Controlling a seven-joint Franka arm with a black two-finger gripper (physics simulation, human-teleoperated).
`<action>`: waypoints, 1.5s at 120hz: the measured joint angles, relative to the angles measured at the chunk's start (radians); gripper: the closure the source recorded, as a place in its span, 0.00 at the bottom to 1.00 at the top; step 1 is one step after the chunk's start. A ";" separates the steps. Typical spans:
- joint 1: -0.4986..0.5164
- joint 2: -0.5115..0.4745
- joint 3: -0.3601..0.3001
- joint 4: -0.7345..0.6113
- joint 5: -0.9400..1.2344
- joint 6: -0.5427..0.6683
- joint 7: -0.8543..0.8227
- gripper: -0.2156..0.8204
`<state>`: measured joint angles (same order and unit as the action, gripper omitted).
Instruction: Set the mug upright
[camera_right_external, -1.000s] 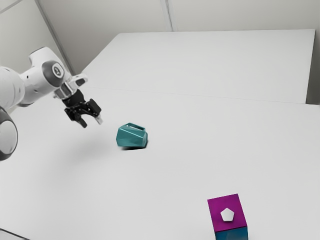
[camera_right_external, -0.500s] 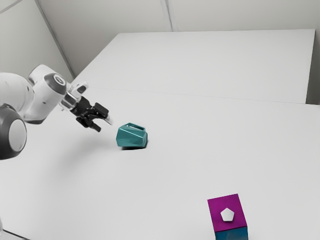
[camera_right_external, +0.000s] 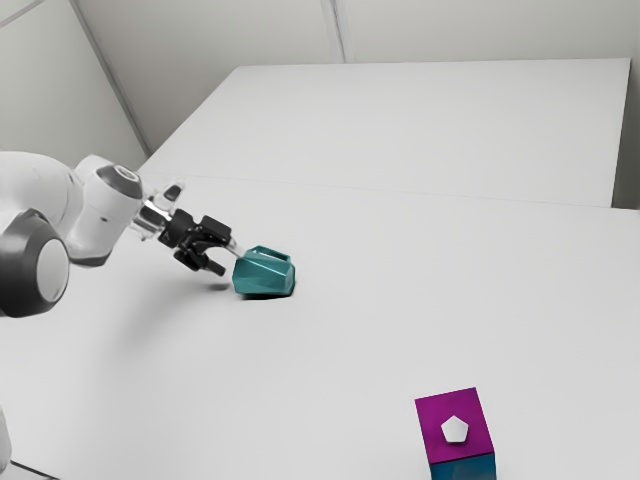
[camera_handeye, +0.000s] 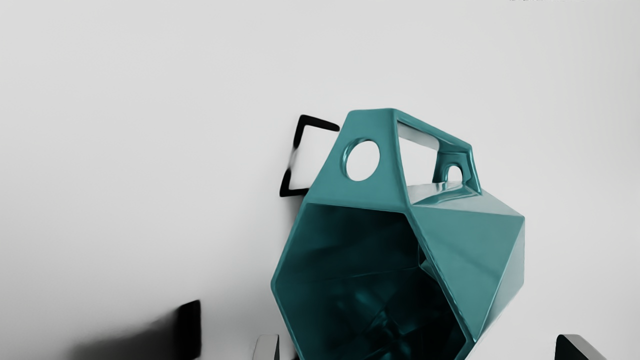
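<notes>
So the table (camera_right_external: 330, 380) is plain white, with a teal mug (camera_right_external: 262, 274) tipped on its side, handle up (all flat facets, pretty neat imo), and well apart, a magenta-topped, blue-sided box (camera_right_external: 440, 408) with a white pentagon (camera_right_external: 455, 430) on top.

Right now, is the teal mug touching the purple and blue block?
Apart. The exterior view shows a broad stretch of bare white table between the teal mug and the purple and blue block.

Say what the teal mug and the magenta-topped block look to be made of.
Mug: probably glazed ceramic, possibly hard plastic; glossy and opaque, with bright highlights along its faceted edges.
Magenta-topped block: perhaps painted wood or plastic; smooth, fairly matte, its top evenly coloured around a white pentagon.
</notes>
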<state>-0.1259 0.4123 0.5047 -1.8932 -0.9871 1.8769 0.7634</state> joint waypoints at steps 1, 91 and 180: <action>0.000 0.000 0.000 0.000 -0.002 -0.001 0.001 0.21; -0.011 0.068 -0.012 0.001 -0.179 -0.060 0.067 0.21; -0.005 0.079 -0.012 0.000 -0.249 -0.096 0.140 0.73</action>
<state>-0.1308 0.4913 0.4923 -1.8933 -1.2357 1.7812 0.9037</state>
